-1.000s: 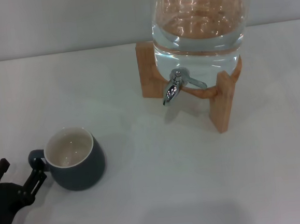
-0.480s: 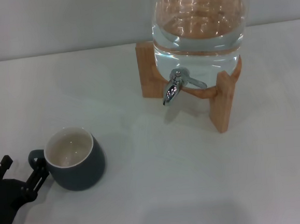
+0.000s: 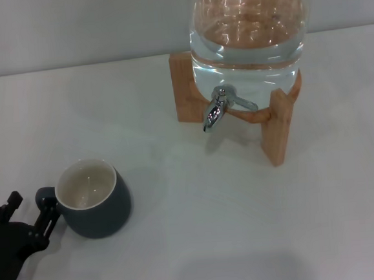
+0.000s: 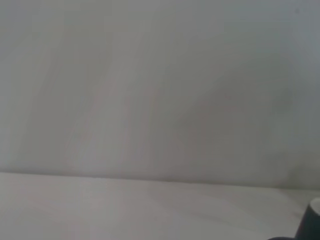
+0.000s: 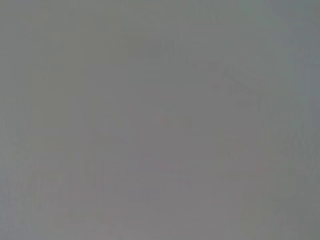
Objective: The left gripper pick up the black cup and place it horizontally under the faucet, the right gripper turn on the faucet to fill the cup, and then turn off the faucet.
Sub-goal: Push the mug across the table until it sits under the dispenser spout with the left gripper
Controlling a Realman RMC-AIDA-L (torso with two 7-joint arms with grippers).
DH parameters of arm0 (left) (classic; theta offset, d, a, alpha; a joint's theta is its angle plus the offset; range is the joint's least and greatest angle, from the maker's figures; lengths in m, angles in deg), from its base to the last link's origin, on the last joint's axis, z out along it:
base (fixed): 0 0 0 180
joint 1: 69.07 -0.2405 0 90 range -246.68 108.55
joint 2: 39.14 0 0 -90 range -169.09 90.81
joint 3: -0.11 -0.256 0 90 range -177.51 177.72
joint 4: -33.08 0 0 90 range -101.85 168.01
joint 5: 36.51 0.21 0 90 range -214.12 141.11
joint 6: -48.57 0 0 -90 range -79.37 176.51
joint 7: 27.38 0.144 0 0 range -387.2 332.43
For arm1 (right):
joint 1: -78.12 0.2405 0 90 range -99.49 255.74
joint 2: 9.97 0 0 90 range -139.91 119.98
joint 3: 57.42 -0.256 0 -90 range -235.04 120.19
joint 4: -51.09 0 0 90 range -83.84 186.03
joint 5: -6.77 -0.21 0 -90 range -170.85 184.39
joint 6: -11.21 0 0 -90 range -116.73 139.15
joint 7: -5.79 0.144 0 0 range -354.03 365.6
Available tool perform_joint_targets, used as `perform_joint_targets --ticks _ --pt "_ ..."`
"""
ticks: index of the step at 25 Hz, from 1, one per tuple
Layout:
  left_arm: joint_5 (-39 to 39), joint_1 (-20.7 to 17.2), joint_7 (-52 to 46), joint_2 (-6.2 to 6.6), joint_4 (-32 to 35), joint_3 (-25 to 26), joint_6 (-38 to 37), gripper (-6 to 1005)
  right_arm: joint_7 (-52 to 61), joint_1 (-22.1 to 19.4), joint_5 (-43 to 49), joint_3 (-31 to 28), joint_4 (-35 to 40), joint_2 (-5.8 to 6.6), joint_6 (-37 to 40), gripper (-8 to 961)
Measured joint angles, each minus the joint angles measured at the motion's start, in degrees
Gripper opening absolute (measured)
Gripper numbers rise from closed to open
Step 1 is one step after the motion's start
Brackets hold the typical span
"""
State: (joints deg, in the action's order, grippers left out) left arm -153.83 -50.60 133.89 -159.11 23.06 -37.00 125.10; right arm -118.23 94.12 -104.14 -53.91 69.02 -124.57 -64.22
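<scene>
Broadly, the white bench (image 3: 182, 244) is carrying everything: a large clear water jar (image 3: 248, 31) is sitting on a wooden stand (image 3: 277, 129) toward the far right, with the faucet (image 3: 216, 109) jutting from its lower front, lever pointing sideways and nothing running. The black cup (image 3: 94, 199) is standing upright at the near left, well apart from the faucet, its cream inside showing and its loop handle (image 3: 45, 200) facing the left claw (image 3: 28, 217). That claw is hovering at the handle with its fingers spread, one fingertip (image 3: 49, 219) touching or nearly touching the loop, the other out to the side; nothing is being pinched yet.

To grasp well, the claw probably needs to be straddling the handle or the cup wall squarely before closing, since a glancing push could be spinning the round cup away.

Most of the left arm is cut off by the corner. The right claw is not showing anywhere; its wrist view is giving only blank grey. The left wrist view is catching just a dark sliver of cup (image 4: 311, 225).
</scene>
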Motion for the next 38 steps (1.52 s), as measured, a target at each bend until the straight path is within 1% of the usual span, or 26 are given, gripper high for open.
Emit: perform_joint_targets --ticks 4,9,18,23,38 --pt "1.0 0.2 0.2 0.00 0.0 -0.2 0.1 702 0.0 0.1 0.0 0.0 0.1 0.00 0.0 841" --pt "1.4 0.4 0.1 0.00 0.0 -0.2 0.1 473 0.0 0.1 0.0 0.0 0.1 0.00 0.0 842" --pt "1.5 0.3 -0.2 0.00 0.0 -0.2 -0.4 260 0.0 0.1 0.0 0.0 0.0 0.00 0.0 841" --pt "1.5 0.3 -0.5 0.00 0.0 -0.2 -0.5 181 0.2 -0.1 0.0 0.0 -0.1 0.00 -0.1 841" --pt "1.5 0.3 -0.7 0.00 0.0 -0.3 -0.5 180 0.3 -0.1 0.0 0.0 -0.1 0.00 -0.2 841"
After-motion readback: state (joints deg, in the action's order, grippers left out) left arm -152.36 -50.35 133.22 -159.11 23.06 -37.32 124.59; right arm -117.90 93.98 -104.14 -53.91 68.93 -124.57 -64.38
